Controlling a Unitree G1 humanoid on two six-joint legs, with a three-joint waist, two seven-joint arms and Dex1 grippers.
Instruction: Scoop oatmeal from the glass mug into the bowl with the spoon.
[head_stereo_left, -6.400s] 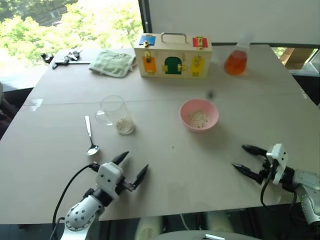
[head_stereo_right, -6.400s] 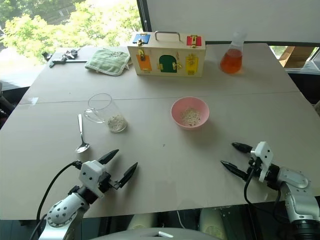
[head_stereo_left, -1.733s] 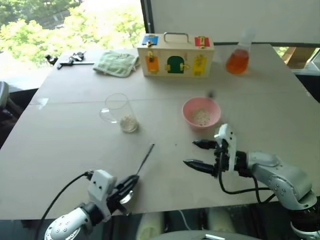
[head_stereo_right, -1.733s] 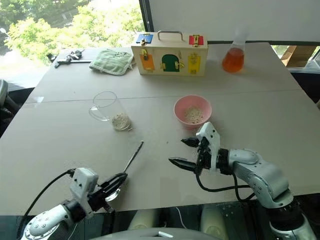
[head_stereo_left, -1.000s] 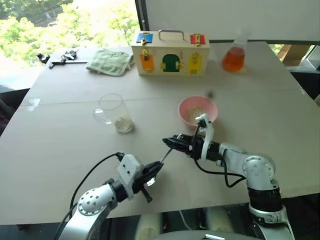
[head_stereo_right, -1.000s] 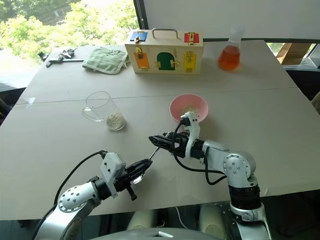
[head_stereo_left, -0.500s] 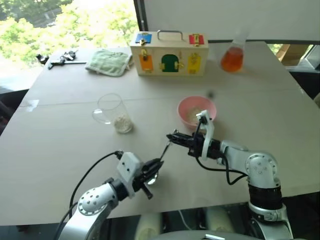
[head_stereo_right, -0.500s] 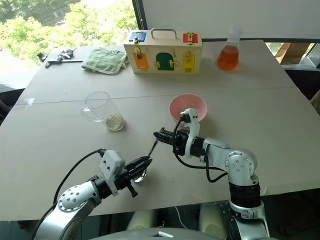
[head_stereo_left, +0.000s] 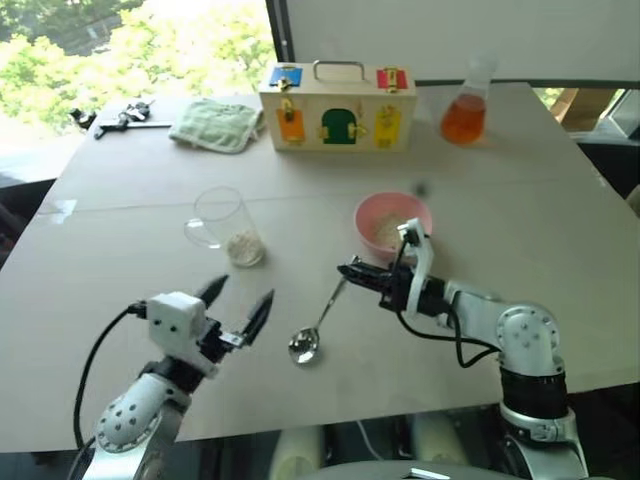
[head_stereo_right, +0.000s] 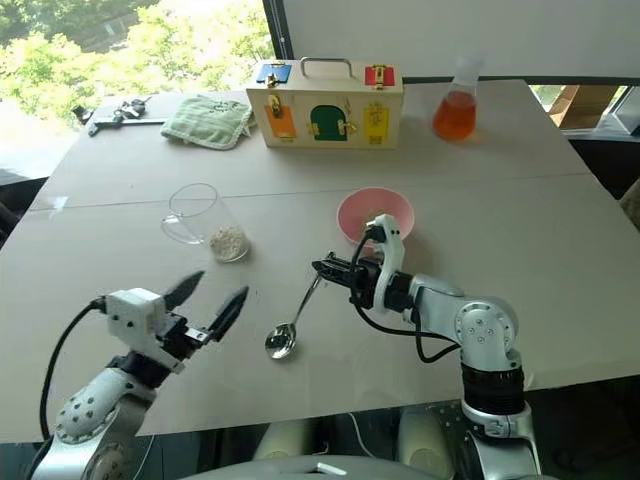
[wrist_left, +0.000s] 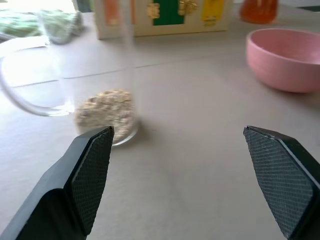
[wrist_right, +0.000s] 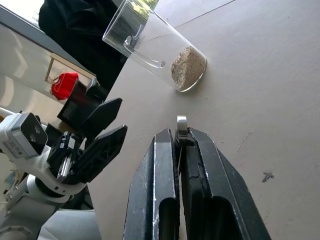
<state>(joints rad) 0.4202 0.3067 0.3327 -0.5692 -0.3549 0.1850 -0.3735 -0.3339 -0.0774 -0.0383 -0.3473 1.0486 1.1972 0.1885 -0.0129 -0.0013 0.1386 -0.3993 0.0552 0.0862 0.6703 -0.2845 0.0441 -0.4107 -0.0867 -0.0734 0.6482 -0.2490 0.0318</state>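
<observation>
My right fingers (head_stereo_left: 347, 271) pinch only the spoon (head_stereo_left: 316, 327) handle's tip, left fingers (head_stereo_left: 236, 306) spread, so it may swivel when scooping from the glass mug (head_stereo_left: 224, 227).

Spoon (head_stereo_left: 312, 326) is seen as polished metal, mirror-glossy at its small bowl. Glass mug (head_stereo_left: 225, 226) is made of clear smooth glass with bright reflections; oatmeal (wrist_left: 105, 109) inside is shown dry, flaky and rough. Bowl (head_stereo_left: 391, 224) is rendered smooth pink with a soft sheen, plastic or ceramic not told. Table (head_stereo_left: 520, 190) is given a matt beige board surface. Left gripper (wrist_left: 182, 165) pads (wrist_left: 92, 172) are seen black, matt, cross-hatched. Box (head_stereo_left: 338, 105) is of pale wood with metal latches. Cloth (head_stereo_left: 216, 125) is textured green fabric. Flask (head_stereo_left: 468, 113) is clear and glossy.
</observation>
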